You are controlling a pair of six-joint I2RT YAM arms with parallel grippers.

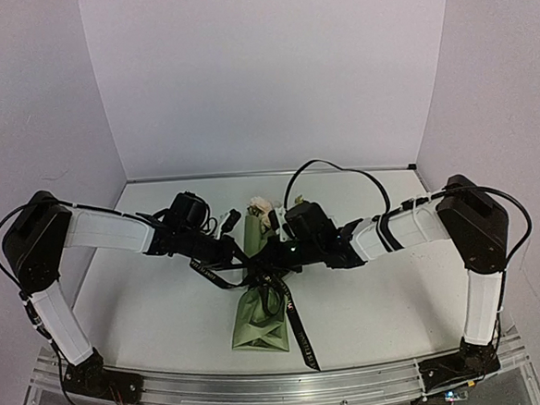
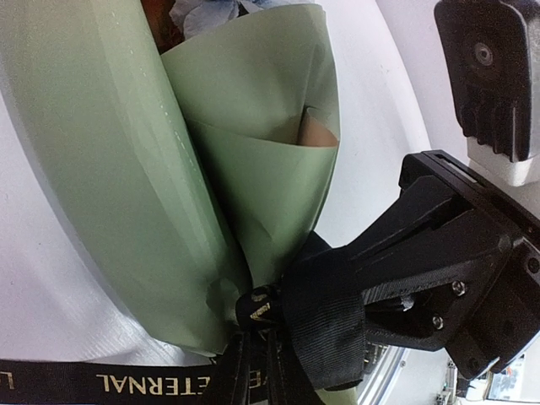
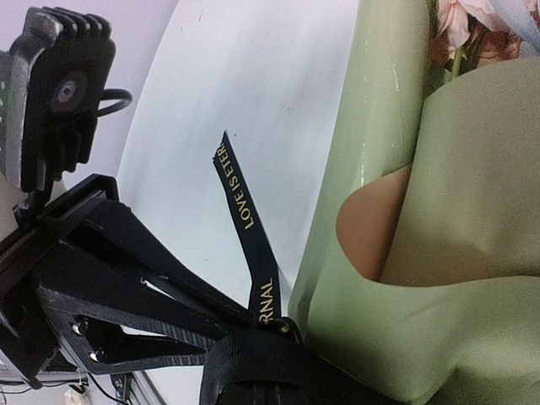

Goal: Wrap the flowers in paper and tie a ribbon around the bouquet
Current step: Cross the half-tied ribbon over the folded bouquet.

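- Nearest you, the bouquet (image 1: pixel 260 319) lies on the table (image 1: pixel 157 312) with its folded narrow end toward the near edge. One tail of the ribbon (image 1: pixel 301 335) trails beside it.
- At the cone's waist the ribbon crosses the paper (image 2: pixel 253 169) and bunches into a small knot (image 2: pixel 257 312). A second tail runs out to the left.
- Your left claw (image 1: pixel 240 255) sits at that waist, pressed together and, as far as its wrist view shows, pinching the ribbon right beside the knot.
- Your right claw (image 1: pixel 274 258) meets it from the other side, fingers pressed together on the ribbon, with a lettered tail springing up from the tips.
- Farthest off, the flowers (image 1: pixel 259 206) show at the cone's wide end.
- The wrapping looks done and the tying is the step in hand.
- Your next move likely calls for drawing both ends apart evenly and low, so the knot cinches without dragging the cone or crushing the paper.
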